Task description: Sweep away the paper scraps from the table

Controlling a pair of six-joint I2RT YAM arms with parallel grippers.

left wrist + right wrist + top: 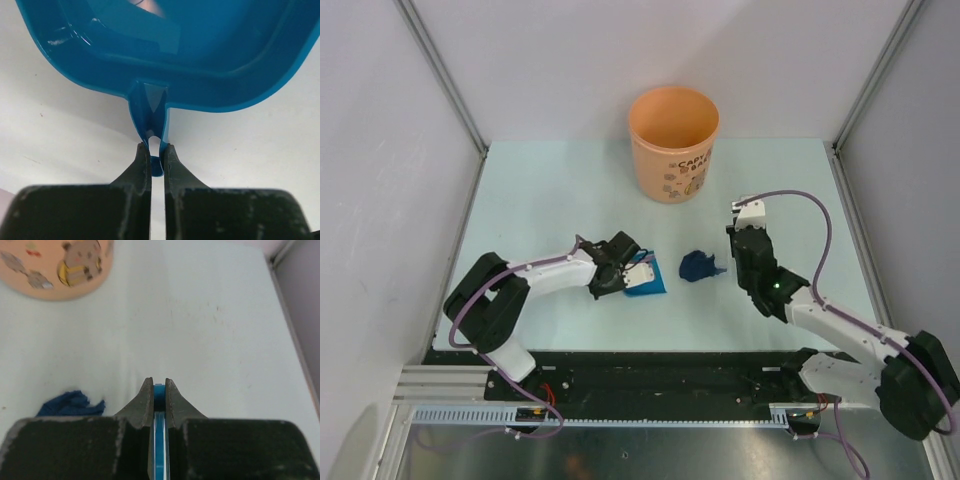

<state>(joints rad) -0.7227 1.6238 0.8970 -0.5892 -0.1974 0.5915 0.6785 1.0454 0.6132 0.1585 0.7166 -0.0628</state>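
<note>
Top view first: the pale green table (550,190) has the orange bucket (673,143) standing upright at 12 o'clock, near the far edge. Just short of mid-table sits one dark blue crumpled paper scrap (700,265), lying flat on the surface with an arm on either side. At its 9 o'clock is the blue dustpan (647,279), close to the scrap but with a gap of bare table between them. There's a pale patch over the pan, and it's the left gripper's white camera housing. Over to the left wrist camera: the left gripper (156,147) is pinched narrow on the dustpan's handle tab (150,110), fingers pressed against both sides, and the pan body fills the view at 12 o'clock. On the right wrist camera, the right gripper (159,385) is also nearly closed, clamping a thin blue strip (159,450) edge-on between its fingers; what that strip belongs to isn't visible. From that camera the scrap shows at 9 o'clock of the fingers, down low, and the bucket's cartoon-printed wall is at 11 o'clock. In the top view this gripper is at the scrap's 3 o'clock, just beside it.
</note>
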